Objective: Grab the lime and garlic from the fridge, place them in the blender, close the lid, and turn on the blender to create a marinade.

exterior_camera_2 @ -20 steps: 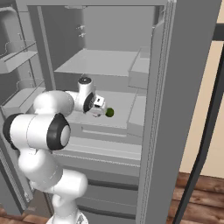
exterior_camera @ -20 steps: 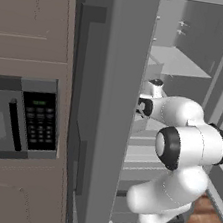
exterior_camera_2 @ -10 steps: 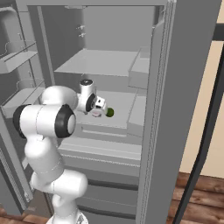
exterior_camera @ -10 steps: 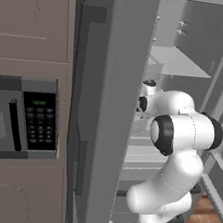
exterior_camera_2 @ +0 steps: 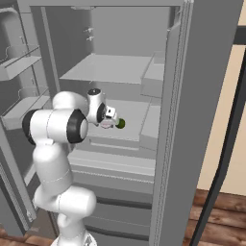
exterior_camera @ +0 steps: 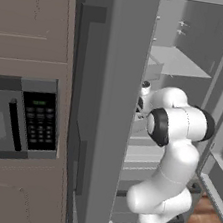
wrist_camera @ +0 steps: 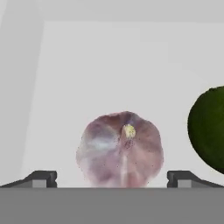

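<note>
Hand (wrist_camera: pixel 112 177) is reaching into the fridge (exterior_camera_2: pixel 120 67), fingers spread wide either side of the garlic (wrist_camera: pixel 120 148) on the middle shelf, not gripping yet; lime (wrist_camera: pixel 209 129) is sitting just right of it. Looks like garlic pick-up step; next: ease fwd, close on bulb w/o nudging lime

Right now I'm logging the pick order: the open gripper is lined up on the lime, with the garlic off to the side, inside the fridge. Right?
Not quite. In the hand view the open gripper is lined up on the garlic, which sits centred between the fingertips; the lime is the one off to the side. Both lie inside the fridge.
</note>
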Controlling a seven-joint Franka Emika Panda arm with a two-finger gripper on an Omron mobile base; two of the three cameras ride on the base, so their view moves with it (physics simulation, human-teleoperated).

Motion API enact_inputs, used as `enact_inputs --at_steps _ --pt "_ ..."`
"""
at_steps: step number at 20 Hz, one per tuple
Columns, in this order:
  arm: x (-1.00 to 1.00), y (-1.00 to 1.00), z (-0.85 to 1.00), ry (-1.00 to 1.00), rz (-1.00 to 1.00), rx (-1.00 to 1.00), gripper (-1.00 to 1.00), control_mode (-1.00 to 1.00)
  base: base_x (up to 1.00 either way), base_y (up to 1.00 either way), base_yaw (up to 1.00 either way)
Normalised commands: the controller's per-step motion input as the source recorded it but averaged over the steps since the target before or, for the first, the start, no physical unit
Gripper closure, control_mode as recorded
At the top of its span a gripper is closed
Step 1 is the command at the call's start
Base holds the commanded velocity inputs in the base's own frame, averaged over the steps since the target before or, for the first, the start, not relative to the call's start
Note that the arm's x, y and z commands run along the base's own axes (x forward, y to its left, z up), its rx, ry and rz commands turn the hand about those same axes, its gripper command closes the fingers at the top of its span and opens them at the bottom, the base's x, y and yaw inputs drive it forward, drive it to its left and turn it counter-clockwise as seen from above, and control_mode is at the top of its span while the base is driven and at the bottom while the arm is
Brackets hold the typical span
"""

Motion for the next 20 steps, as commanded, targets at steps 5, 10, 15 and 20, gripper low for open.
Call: enact_inputs --at_steps 5,10,15,20 --pt "0.33 0.0 -0.17 0.0 0.0 -0.07 -1.0 -1.0 0.0 0.0 0.0" --pt "0.21 0.0 -0.23 0.0 0.0 -0.02 1.0 -1.0 0.0 0.0 0.0" --pt "-0.1 0.0 -0.44 0.0 0.0 0.0 1.0 -1.0 0.0 0.0 0.0" --pt "-0.03 0.0 -0.03 0.01 0.0 0.0 1.0 -1.0 0.0 0.0 0.0"
